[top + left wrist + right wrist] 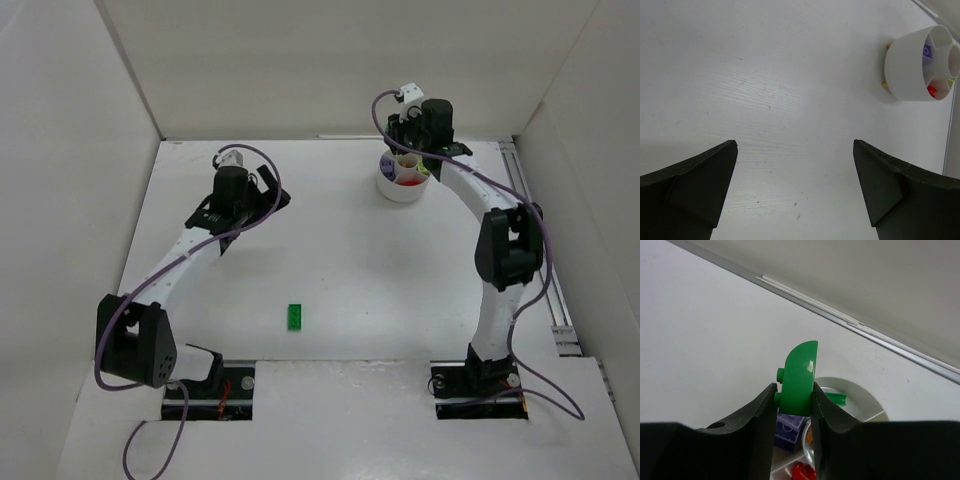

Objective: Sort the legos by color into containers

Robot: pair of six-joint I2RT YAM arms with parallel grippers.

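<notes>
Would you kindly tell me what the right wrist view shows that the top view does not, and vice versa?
Only the right wrist view shows a rounded green piece pinched in the right claw, with the white dish just below it. Only the top view shows a lone green brick lying on the table between the two arms. Both show the dish, with a purple brick and a red brick inside.

light: bright, even | shadows: soft, faint | focus: sharp | glare: slight
</notes>
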